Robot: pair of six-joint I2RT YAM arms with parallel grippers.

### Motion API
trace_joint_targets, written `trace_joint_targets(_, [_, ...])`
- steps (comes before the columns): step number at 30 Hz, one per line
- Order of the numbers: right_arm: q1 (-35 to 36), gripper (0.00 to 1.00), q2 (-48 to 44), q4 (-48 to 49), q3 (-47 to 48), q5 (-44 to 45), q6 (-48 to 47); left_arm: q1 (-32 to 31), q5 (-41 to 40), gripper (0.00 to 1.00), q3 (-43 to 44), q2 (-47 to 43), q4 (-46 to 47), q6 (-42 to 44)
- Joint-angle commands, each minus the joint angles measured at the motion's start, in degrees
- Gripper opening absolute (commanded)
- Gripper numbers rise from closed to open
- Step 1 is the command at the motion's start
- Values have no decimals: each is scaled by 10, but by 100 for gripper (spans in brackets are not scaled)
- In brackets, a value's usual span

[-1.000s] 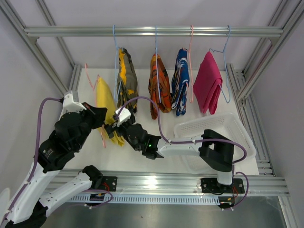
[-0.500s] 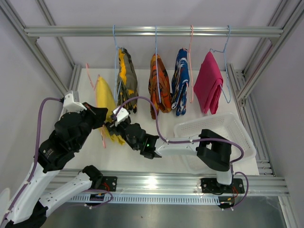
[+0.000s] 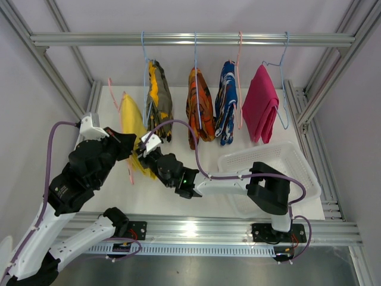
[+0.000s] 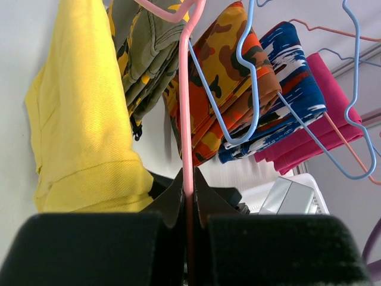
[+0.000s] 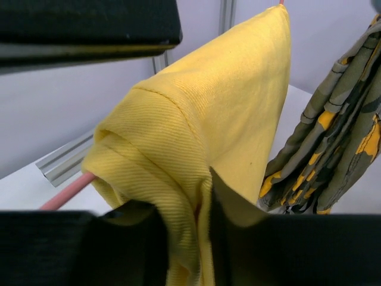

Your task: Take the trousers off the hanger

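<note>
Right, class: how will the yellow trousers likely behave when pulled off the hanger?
Probably floppy: the yellow trousers bunch and fold in the right gripper. Likely light, since the thin hanger carries them unbent. The ribbed weave looks grippy, so they may drag rather than slide.

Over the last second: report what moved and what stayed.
The right gripper, closing on the yellow trousers, crept left and farther forward. The left gripper stayed clamped on the pink hanger. The other four trousers and the basket did not move.
</note>
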Motion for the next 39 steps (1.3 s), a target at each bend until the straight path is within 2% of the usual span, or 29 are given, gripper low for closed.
trace_joint_targets(1, [-8,25,-5,61,39,10,-2,0,19,0,7,-8,82,2])
trace_joint_targets(6, [-6,17,-22,46,45,10,-8,0,18,0,7,0,78,-1])
trace_joint_targets(9, [-4,4,-38,27,48,8,-13,0,16,0,6,4,75,-4])
trace_joint_targets(11, [-2,0,-48,19,48,8,-14,0,15,0,5,7,74,-5])
trace_joint_targets(23, [23,0,-126,-19,45,30,-44,-3,-2,0,-5,19,49,-25])
trace_joint_targets(39, [46,0,-208,-29,31,65,-86,-3,-41,0,-29,-39,0,-58])
